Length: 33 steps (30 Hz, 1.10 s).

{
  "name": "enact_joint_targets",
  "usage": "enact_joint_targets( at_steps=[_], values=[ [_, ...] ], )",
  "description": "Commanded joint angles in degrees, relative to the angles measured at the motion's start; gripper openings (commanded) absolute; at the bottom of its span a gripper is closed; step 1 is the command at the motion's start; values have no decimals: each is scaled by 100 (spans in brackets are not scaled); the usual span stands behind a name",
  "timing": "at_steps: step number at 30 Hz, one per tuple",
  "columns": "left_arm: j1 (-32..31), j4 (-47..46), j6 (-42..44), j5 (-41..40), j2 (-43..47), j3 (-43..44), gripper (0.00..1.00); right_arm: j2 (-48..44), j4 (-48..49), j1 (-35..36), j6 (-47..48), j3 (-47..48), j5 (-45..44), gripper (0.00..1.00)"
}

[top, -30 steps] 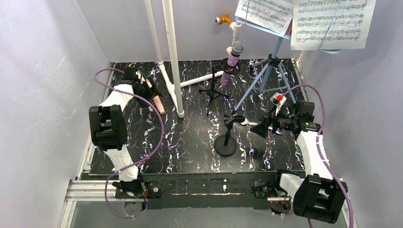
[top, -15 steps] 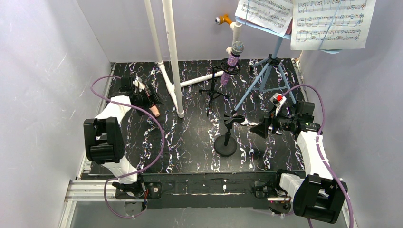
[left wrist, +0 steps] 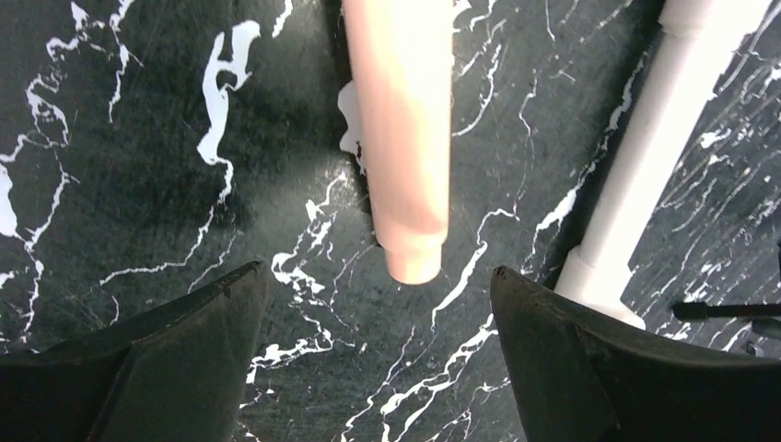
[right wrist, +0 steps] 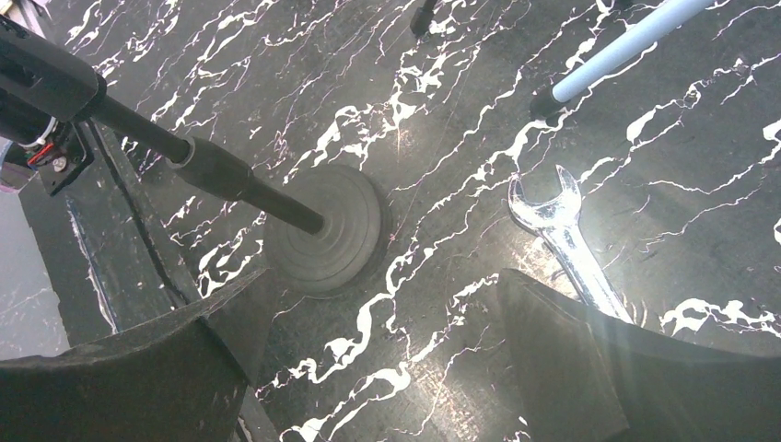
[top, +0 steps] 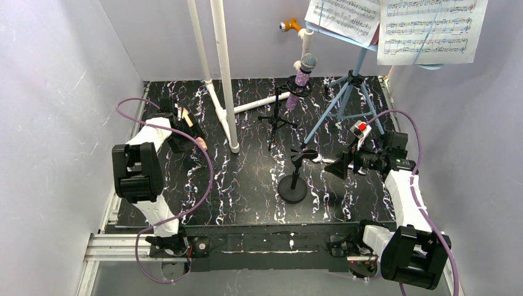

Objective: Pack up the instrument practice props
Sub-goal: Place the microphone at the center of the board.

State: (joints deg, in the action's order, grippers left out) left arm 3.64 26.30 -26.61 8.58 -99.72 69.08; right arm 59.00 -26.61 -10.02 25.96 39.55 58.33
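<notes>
The peach microphone (left wrist: 402, 138) lies on the black marble table, its handle end level with my left gripper's (left wrist: 373, 270) tips. That gripper (top: 187, 131) is open and touches nothing; the microphone (top: 200, 142) shows beside it. My right gripper (top: 340, 166) is open over bare table (right wrist: 382, 273), between the round-base holder (right wrist: 322, 230) and the wrench. The purple glitter microphone (top: 302, 74) sits in the black mic tripod (top: 276, 120) at the back. The light-blue music rack (top: 348, 92) stands at the back right with sheet-music pages (top: 432, 28) on it.
White plastic pipes (top: 222, 74) rise just right of the left gripper, one foot close to the microphone (left wrist: 635, 203). A silver wrench (right wrist: 564, 235) lies by the right finger. A red-capped object (top: 361, 127) sits near the right wrist. Walls close in on both sides.
My left gripper has opened wider and drawn back to the left; the peach microphone shifted slightly left with it and now lies free. The right arm has not moved.
</notes>
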Motion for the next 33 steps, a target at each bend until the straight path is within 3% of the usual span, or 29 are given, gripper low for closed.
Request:
enact_joint_targets(
  at_steps=[1,8,14,18,23,29,33],
  values=[
    [47,372,-26,-132,-319,480,88,-10,125,-26,120,-6,2,98],
    [45,176,181,298,-104,340,88,-34,110,-26,138,-9,-14,98],
    [126,-742,76,835,1258,-841,89,-47,95,-36,163,-8,-24,98],
    [366,-1527,-619,1865,2010,-1797,98,-45,99,-35,164,-9,2,98],
    [768,-3828,-1957,4295,2350,-3172,98,-55,92,-35,168,-17,-4,98],
    [716,-4054,-1821,4863,3519,-3854,98,-40,120,-44,172,-26,7,98],
    [273,-4054,-1694,4865,4287,-4101,98,-29,138,-52,164,-26,7,98]
  ],
)
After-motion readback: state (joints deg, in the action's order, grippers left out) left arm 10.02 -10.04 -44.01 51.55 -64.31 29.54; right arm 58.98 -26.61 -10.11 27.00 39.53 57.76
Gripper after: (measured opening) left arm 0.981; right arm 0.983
